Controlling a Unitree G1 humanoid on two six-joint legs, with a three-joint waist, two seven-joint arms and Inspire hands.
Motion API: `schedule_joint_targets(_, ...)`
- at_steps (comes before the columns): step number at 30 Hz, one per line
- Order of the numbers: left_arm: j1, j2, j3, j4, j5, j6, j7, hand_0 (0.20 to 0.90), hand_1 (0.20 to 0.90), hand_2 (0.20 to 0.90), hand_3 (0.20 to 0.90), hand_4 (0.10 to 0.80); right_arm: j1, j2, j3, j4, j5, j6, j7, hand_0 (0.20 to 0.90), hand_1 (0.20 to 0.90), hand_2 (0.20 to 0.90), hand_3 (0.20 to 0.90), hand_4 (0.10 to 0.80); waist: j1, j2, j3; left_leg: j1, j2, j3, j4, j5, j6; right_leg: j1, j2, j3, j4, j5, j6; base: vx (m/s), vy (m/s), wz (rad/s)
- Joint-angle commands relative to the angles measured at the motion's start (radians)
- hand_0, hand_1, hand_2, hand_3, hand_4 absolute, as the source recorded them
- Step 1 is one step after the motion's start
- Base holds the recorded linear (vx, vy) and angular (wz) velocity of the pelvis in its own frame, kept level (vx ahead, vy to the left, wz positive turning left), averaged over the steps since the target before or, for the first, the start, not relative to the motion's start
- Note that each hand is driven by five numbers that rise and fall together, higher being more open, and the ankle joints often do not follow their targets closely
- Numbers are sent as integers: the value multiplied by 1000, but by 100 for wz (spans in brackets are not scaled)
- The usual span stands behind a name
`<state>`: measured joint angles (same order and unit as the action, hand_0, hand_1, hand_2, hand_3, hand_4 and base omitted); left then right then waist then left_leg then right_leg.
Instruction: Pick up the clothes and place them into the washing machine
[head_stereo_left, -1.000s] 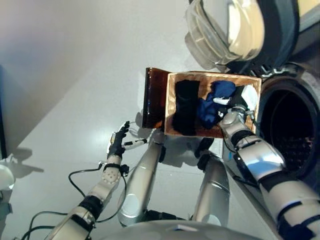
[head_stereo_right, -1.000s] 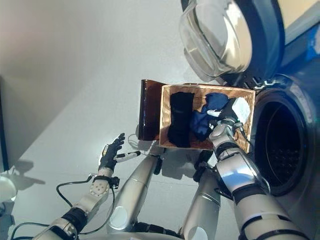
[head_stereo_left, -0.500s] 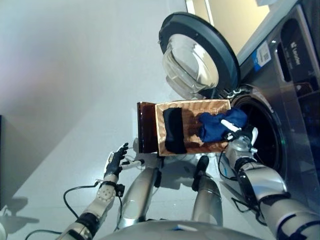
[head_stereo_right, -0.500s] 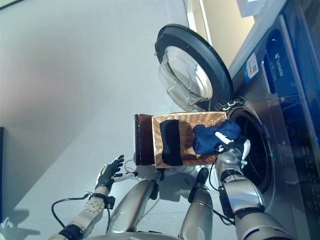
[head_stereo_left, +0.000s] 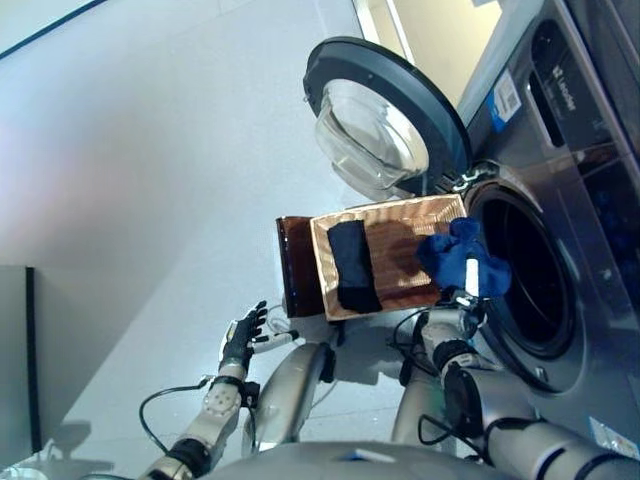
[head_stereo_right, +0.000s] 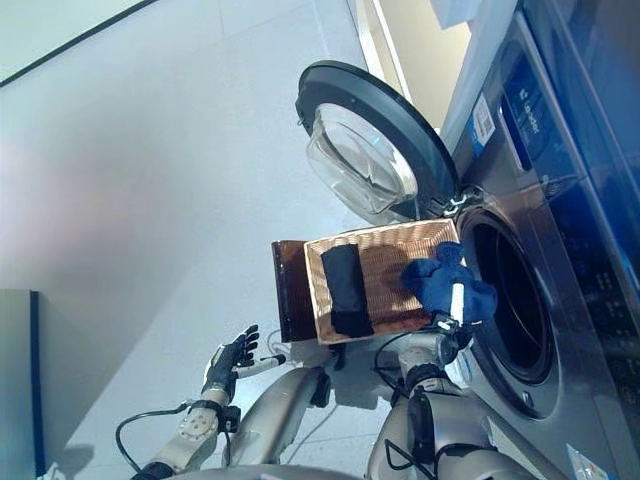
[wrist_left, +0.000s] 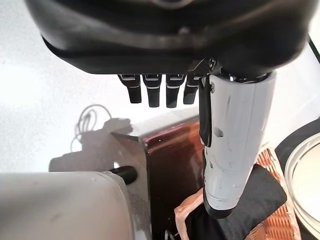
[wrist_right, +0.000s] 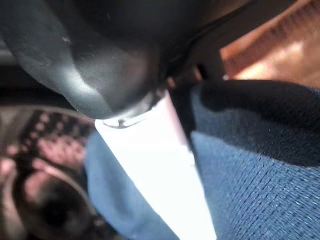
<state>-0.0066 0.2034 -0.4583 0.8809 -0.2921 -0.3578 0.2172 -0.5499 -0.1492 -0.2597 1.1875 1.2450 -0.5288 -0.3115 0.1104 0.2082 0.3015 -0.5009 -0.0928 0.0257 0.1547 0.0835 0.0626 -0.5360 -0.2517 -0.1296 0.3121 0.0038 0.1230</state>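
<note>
A blue garment (head_stereo_left: 458, 258) hangs bunched over the woven basket's (head_stereo_left: 395, 222) right rim, right at the washing machine's drum opening (head_stereo_left: 525, 280). My right hand (head_stereo_left: 471, 284) is shut on it; in the right wrist view the white-covered thumb (wrist_right: 160, 165) presses across the blue garment (wrist_right: 255, 180), with the drum's perforated wall (wrist_right: 35, 165) just beyond. A black garment (head_stereo_left: 352, 265) lies folded in the basket's left half. My left hand (head_stereo_left: 243, 338) is low on the left, open and holding nothing, its fingers (wrist_left: 157, 92) straight.
The machine's round glass door (head_stereo_left: 385, 125) stands swung open above the basket. A dark brown box (head_stereo_left: 296, 266) adjoins the basket's left side. The machine's front panel (head_stereo_left: 580, 120) fills the right. Grey floor (head_stereo_left: 150, 180) spreads to the left.
The head camera has tilted up, showing more of the machine. My right hand has carried the blue garment from the basket's middle across to its right rim by the drum opening.
</note>
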Motion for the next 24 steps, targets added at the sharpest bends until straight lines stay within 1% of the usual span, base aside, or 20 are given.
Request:
schedule_joint_targets(1, -4, -12, -28, 13, -34, -67, 29, 900, 900, 900, 900, 800, -47, -96, -47, -87, -53, -126, -88, 200, 200, 200, 200, 300, -15, 40, 2, -64, -24, -24, 77, -69, -55, 18, 13, 0, -44, 1, -48, -21, 43, -2)
schedule_joint_targets(6, -4, -15, -57, 12, -53, -78, 38, 900, 900, 900, 900, 800, -144, -203, -81, -128, -158, -142, -208, 200, 200, 200, 200, 300, -20, 87, 11, -91, -26, -8, 88, -72, -55, -18, 15, 24, -22, -6, -51, -26, 41, -8)
schedule_joint_targets(8, 0, -14, -62, 7, -65, -78, 33, 900, 900, 900, 900, 800, -186, -254, -77, -143, -203, -144, -242, 200, 200, 200, 200, 300, -25, 97, 18, -116, -21, 1, 126, -84, -52, -45, 25, 42, 7, -17, -57, -30, 16, -17)
schedule_joint_targets(9, -2, -12, -60, 0, -70, -77, 32, 900, 900, 900, 900, 800, -210, -272, -71, -146, -231, -145, -270, 200, 200, 200, 200, 300, -27, 98, 27, -142, -15, 10, 175, -98, -50, -68, 32, 57, 41, -29, -62, -43, 4, -15)
schedule_joint_targets(10, -2, -7, -56, 0, -72, -74, 34, 900, 900, 900, 900, 800, -235, -302, -66, -150, -250, -149, -285, 200, 200, 200, 200, 300, -32, 91, 37, -169, -13, 15, 240, -118, -42, -88, 45, 69, 83, -44, -73, 16, -32, -24)
schedule_joint_targets(11, -7, 0, -53, -1, -71, -74, 33, 900, 900, 900, 900, 800, -268, -328, -54, -151, -264, -152, -296, 200, 200, 200, 200, 300, -33, 85, 45, -185, -10, 9, 312, -170, -35, -109, 59, 93, 148, -84, -81, 0, -60, -34)
schedule_joint_targets(12, -11, 12, -45, 1, -66, -70, 33, 900, 900, 900, 900, 800, -301, -363, -39, -143, -287, -150, -307, 200, 200, 200, 200, 300, -32, 77, 57, -216, -6, 8, 387, -200, -28, -142, 72, 103, 218, -111, -90, 16, -99, -45)
schedule_joint_targets(13, -15, 26, -33, -3, -59, -68, 30, 900, 900, 900, 900, 800, -339, -417, -12, -133, -314, -140, -310, 200, 200, 200, 200, 300, -28, 68, 63, -252, -5, 1, 463, -238, -26, -180, 79, 115, 289, -144, -97, -60, -101, -42)
schedule_joint_targets(14, -15, 42, -22, -11, -53, -72, 28, 900, 900, 900, 900, 800, -375, -463, 15, -121, -333, -129, -311, 200, 200, 200, 200, 300, -28, 63, 65, -275, -2, -1, 510, -265, -19, -212, 87, 124, 344, -167, -102, -38, -92, -36)
schedule_joint_targets(15, 0, 53, -12, -22, -52, -76, 23, 900, 900, 900, 900, 800, -425, -512, 50, -127, -345, -132, -307, 200, 200, 200, 200, 300, -23, 58, 57, -292, 0, 1, 547, -282, -13, -241, 87, 133, 385, -179, -108, -32, -66, -20)
schedule_joint_targets(17, 22, 72, 6, -44, -49, -79, 14, 900, 900, 900, 900, 800, -501, -600, 114, -154, -357, -126, -291, 200, 200, 200, 200, 300, -14, 48, 34, -310, 6, 9, 557, -296, -12, -272, 88, 140, 406, -188, -107, 10, -31, -8)
schedule_joint_targets(18, 34, 76, 6, -50, -51, -77, 6, 900, 900, 900, 900, 800, -529, -618, 140, -182, -359, -133, -291, 200, 200, 200, 200, 300, -12, 45, 24, -311, 8, 15, 558, -299, -10, -273, 88, 142, 406, -189, -107, 39, 13, -7)
schedule_joint_targets(20, 47, 82, 12, -45, -49, -73, 1, 900, 900, 900, 900, 800, -522, -626, 148, -294, -393, -147, -290, 200, 200, 200, 200, 300, -17, 43, 10, -293, 10, 18, 526, -292, -12, -268, 86, 143, 396, -190, -105, 67, 41, -12)
schedule_joint_targets(21, 50, 82, 21, -36, -52, -73, 2, 900, 900, 900, 900, 800, -502, -619, 140, -330, -417, -152, -300, 225, 225, 225, 225, 318, -21, 43, 4, -281, 8, 20, 506, -287, -12, -260, 84, 143, 386, -189, -104, 82, 52, -21)
schedule_joint_targets(22, 53, 83, 28, -31, -59, -74, 1, 900, 900, 900, 900, 800, -489, -616, 136, -336, -442, -152, -315, 491, 491, 491, 491, 508, -22, 42, -2, -269, 7, 21, 488, -283, -13, -252, 83, 145, 377, -186, -104, 71, 65, -20)
schedule_joint_targets(23, 55, 84, 34, -26, -61, -77, 3, 900, 900, 900, 900, 800, -484, -620, 142, -312, -454, -143, -321, 900, 900, 900, 900, 800, -20, 41, -7, -257, 5, 23, 472, -279, -14, -247, 83, 147, 367, -182, -103, 54, 65, -15)
schedule_joint_targets(24, 54, 84, 38, -13, -60, -77, 7, 900, 900, 900, 900, 800, -480, -617, 153, -270, -451, -123, -310, 900, 900, 900, 900, 800, -18, 40, -11, -247, 5, 25, 460, -276, -16, -242, 83, 147, 360, -178, -103, -73, 70, -8)
